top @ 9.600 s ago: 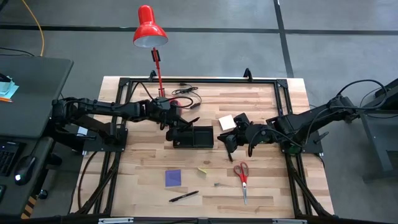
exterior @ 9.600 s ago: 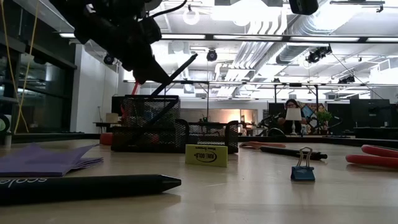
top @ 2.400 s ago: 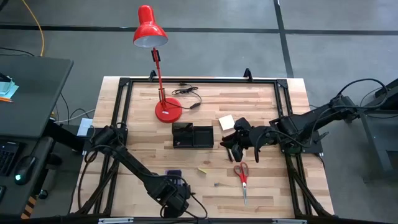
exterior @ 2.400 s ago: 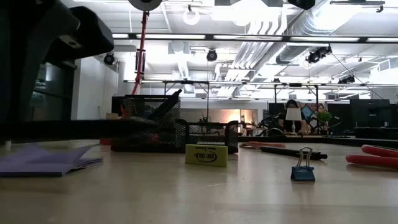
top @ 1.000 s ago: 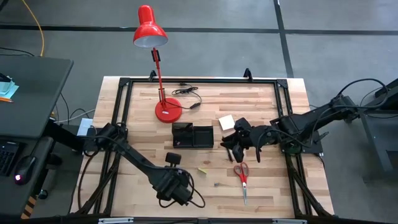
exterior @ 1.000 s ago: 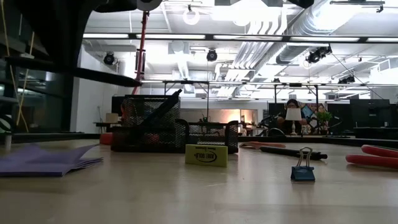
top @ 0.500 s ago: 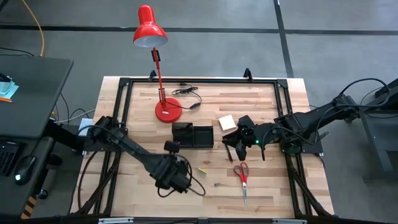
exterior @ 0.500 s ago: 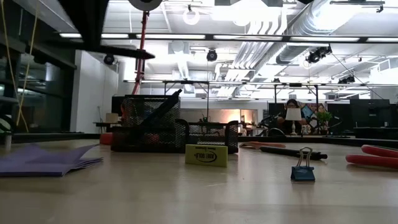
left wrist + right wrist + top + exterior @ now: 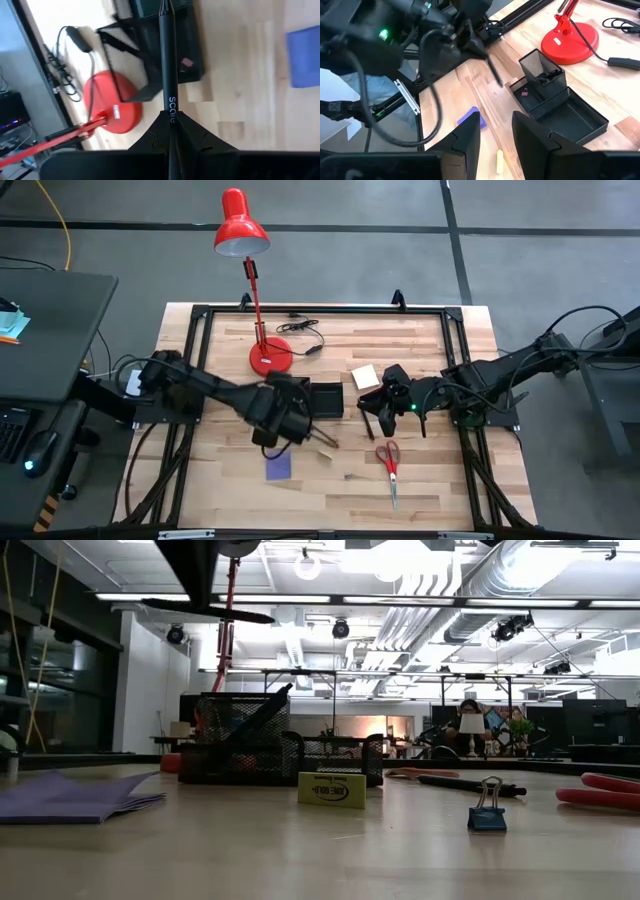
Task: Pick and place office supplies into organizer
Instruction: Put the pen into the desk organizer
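Note:
My left gripper (image 9: 297,426) hangs over the table's middle, just near of the black mesh organizer (image 9: 314,398), shut on a dark pen (image 9: 323,438) that the low view shows high up as a pen (image 9: 232,612). Another dark pen (image 9: 262,707) leans in the organizer's tall cup. The purple note pad (image 9: 279,466) lies flat toward the near edge, the pale yellow pad (image 9: 364,376) right of the organizer, and the red-handled scissors (image 9: 389,459) near right. My right gripper (image 9: 495,134) hovers open right of the organizer with nothing between its fingers. My left gripper pinches the pen's barrel (image 9: 169,116) between its two fingers, coming steeply from above. Most of the pen sticks out past the fingertips toward the table's right and near side. The pen is about level and lifted clear of the table.
A red desk lamp stands behind the organizer on its round base (image 9: 270,357), its cable (image 9: 305,330) beside it. A small yellow eraser (image 9: 333,790) and a blue binder clip (image 9: 487,812) lie on the wood between the organizer and the near edge.
My left gripper has risen and swung from the near edge toward the far side and the organizer, staying shut. It carries the pen higher and level. The purple note pad, covered by the arm before, now shows in the high view.

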You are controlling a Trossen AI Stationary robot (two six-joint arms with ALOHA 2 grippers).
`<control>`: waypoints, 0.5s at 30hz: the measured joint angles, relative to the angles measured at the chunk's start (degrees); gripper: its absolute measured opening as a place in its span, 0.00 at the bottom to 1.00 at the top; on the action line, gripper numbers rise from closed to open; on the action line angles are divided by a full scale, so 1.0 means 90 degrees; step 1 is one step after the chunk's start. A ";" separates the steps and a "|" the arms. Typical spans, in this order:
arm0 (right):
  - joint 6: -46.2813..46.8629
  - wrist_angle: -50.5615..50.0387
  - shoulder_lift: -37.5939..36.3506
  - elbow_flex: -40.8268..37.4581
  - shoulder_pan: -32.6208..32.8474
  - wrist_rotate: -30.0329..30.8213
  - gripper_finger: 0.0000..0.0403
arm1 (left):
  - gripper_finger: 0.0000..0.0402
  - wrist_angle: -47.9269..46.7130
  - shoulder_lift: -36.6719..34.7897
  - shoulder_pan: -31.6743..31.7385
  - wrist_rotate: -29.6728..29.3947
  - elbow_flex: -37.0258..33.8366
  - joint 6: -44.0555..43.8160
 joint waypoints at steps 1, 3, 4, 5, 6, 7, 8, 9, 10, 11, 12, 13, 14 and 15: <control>0.0000 0.0004 0.0000 0.0000 0.0000 0.0004 0.27 | 0.00 0.0001 0.0000 0.0090 -0.0002 0.0000 0.0110; 0.0000 0.0001 0.0000 0.0000 0.0000 0.0006 0.27 | 0.00 0.0002 0.0000 0.0256 -0.0012 0.0000 0.0365; -0.0002 -0.0001 0.0000 0.0000 0.0000 0.0006 0.27 | 0.00 0.0000 0.0000 0.0334 -0.0035 0.0000 0.0510; -0.0002 -0.0001 0.0000 0.0000 0.0000 0.0006 0.27 | 0.00 0.0002 0.0000 0.0405 -0.0051 0.0000 0.0650; -0.0002 -0.0018 -0.0016 0.0000 0.0000 0.0004 0.27 | 0.00 0.0002 0.0000 0.0477 -0.0072 0.0000 0.0756; 0.0000 -0.0039 -0.0030 0.0000 0.0000 0.0006 0.27 | 0.00 0.0002 0.0000 0.0547 -0.0095 0.0000 0.0866; -0.0002 -0.0031 -0.0039 0.0002 0.0000 0.0008 0.27 | 0.00 0.0002 0.0000 0.0618 -0.0125 0.0000 0.0973; 0.0000 -0.0040 -0.0063 0.0002 0.0000 0.0010 0.27 | 0.00 0.0002 0.0000 0.0689 -0.0155 0.0000 0.1067; -0.0001 -0.0069 -0.0096 0.0002 0.0000 0.0019 0.27 | 0.00 0.0002 0.0001 0.0757 -0.0166 0.0000 0.1165; 0.0000 -0.0063 -0.0124 0.0003 0.0000 0.0043 0.27 | 0.00 0.0001 0.0002 0.0820 -0.0186 0.0000 0.1260; -0.0002 -0.0051 -0.0151 0.0007 0.0000 0.0083 0.27 | 0.00 0.0002 0.0002 0.0884 -0.0211 0.0000 0.1367; -0.0005 -0.0084 -0.0186 0.0007 0.0000 0.0136 0.27 | 0.00 0.0002 -0.0001 0.0947 -0.0248 -0.0001 0.1490; -0.0002 -0.0121 -0.0215 0.0007 0.0000 0.0162 0.27 | 0.00 0.0002 -0.0006 0.0998 -0.0289 -0.0002 0.1614; -0.0003 -0.0123 -0.0251 0.0007 0.0000 0.0184 0.27 | 0.00 0.0004 -0.0013 0.1042 -0.0321 -0.0002 0.1737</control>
